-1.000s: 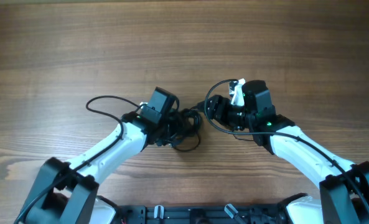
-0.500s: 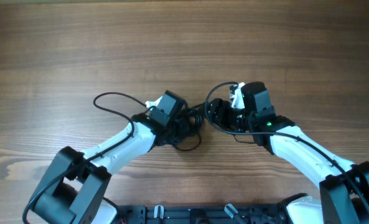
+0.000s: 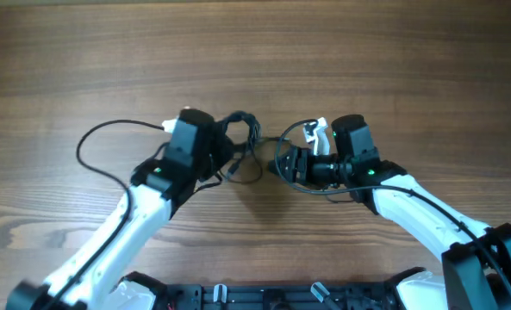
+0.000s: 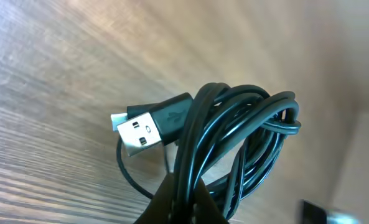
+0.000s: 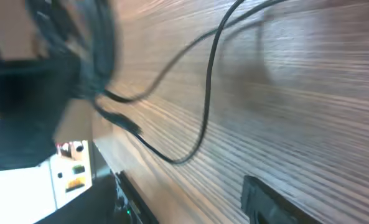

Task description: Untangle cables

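The cables form a knotted black bundle at the table's middle, held well above the wood. My left gripper is shut on several of its strands. In the left wrist view the bundle loops above my left gripper, with a USB plug sticking out to the left. A thin strand curves from the bundle toward my right gripper, which is open just right of it and holds nothing. The right wrist view shows that strand hanging above the wood, one of the fingers at the lower right, and the bundle blurred at the upper left.
The left arm's own thicker black cable loops over the wooden table to the left. The arms' dark base runs along the near edge. The left arm's white link shows in the right wrist view.
My left gripper has shut on the bundle and carried it up and away from the near edge, its arm swinging left. My right gripper stayed in place and narrowed a little.
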Motion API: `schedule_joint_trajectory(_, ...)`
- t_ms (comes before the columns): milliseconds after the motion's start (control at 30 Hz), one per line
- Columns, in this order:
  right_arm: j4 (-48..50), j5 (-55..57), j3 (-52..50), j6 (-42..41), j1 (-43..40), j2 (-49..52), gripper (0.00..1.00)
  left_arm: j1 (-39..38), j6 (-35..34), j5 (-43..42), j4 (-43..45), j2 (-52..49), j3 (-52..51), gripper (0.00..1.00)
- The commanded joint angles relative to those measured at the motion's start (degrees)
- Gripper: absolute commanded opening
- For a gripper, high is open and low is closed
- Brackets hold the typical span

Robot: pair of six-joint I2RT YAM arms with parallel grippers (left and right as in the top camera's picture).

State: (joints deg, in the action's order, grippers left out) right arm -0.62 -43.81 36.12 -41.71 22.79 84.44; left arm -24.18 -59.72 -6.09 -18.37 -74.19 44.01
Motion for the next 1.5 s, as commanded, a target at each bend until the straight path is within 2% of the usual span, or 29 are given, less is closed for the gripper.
schedule_joint_trajectory(0, 4.3, -0.4, 0.2, 5.2, 2.9, 0.6, 0.64, 0.7, -5.0, -1.0, 0.0, 5.2, 0.3, 0.04)
schedule_joint_trajectory(133, 16.9, 2.8, 0.2, 14.7, 8.6, 0.6, 0.64, 0.7, -12.3, -1.0, -0.4, 6.2, 0.3, 0.04)
schedule_joint_trajectory(200, 17.9, 11.7, 0.2, 16.2, 11.5, 0.6, 0.54, 0.7, -13.2, -0.9, -0.3, 6.2, 0.3, 0.04)
schedule_joint_trajectory(233, 17.7, 13.0, 0.2, 16.3, 12.4, 0.6, 0.47, 0.7, -13.2, -0.9, -0.3, 6.2, 0.3, 0.04)
schedule_joint_trajectory(267, 17.7, 12.9, 0.2, 16.2, 13.1, 0.6, 0.44, 0.7, -13.3, -0.9, -0.3, 6.2, 0.3, 0.04)
schedule_joint_trajectory(467, 18.4, 20.5, 0.2, 16.1, 15.2, 0.6, 0.48, 0.7, -16.0, -6.6, -0.1, 6.2, 0.3, 0.04)
schedule_joint_trajectory(500, 19.2, 20.9, 0.2, 16.1, 15.3, 0.6, 0.45, 0.7, -16.0, -7.3, -0.1, 6.2, 0.3, 0.04)
schedule_joint_trajectory(533, 19.7, 20.9, 0.2, 16.0, 15.3, 0.6, 0.36, 0.7, -16.0, -7.4, -0.1, 6.2, 0.3, 0.04)
schedule_joint_trajectory(600, 19.9, 20.3, 0.2, 16.0, 15.2, 0.6, 0.10, 0.8, -16.0, -7.4, -0.1, 6.2, 0.3, 0.04)
schedule_joint_trajectory(633, 19.8, 19.3, 0.2, 16.0, 15.2, 0.6, 0.04, 0.9, -16.0, -7.3, -0.1, 6.2, 0.3, 0.04)
schedule_joint_trajectory(733, 19.9, 16.6, 0.2, 14.5, 14.9, 0.4, 0.04, 0.9, -15.0, -5.8, -0.1, 6.2, 0.3, 0.04)
schedule_joint_trajectory(833, 19.9, 4.8, 0.2, 8.7, 9.9, -2.6, 0.04, 0.9, 1.3, -0.2, -0.1, 6.2, 0.3, 0.04)
schedule_joint_trajectory(933, 21.5, -3.6, 0.2, -1.6, 3.1, -4.7, 0.04, 0.6, 12.5, -0.3, -0.1, 6.2, 0.3, 0.04)
schedule_joint_trajectory(967, 22.8, -3.6, 0.2, -4.7, 2.3, -4.7, 0.04, -0.2, 13.3, -0.3, -0.1, 6.2, 0.3, 0.04)
schedule_joint_trajectory(1067, 25.6, 1.4, 0.2, -6.0, 2.4, -4.7, 0.04, -3.2, 13.2, -0.5, 0.2, 6.2, 0.3, 0.04)
schedule_joint_trajectory(1133, 24.8, 11.0, 0.2, -7.8, 2.4, -4.7, 0.04, -6.3, 12.9, -1.0, 0.5, 6.2, 0.3, 0.04)
schedule_joint_trajectory(1233, 24.4, 16.8, 0.2, -7.5, 2.4, -4.1, 0.04, -8.2, 12.3, -5.0, 2.9, 6.2, 0.3, 0.04)
schedule_joint_trajectory(1367, 20.3, 23.4, 0.2, -3.7, 2.9, -4.0, 0.05, -8.3, 4.7, -8.1, 3.9, 6.2, 0.3, 0.04)
schedule_joint_trajectory(1467, 20.3, 23.4, 0.2, 0.7, 5.2, -4.0, 0.05, -8.3, -0.6, -8.6, 4.1, 6.2, 0.3, 0.04)
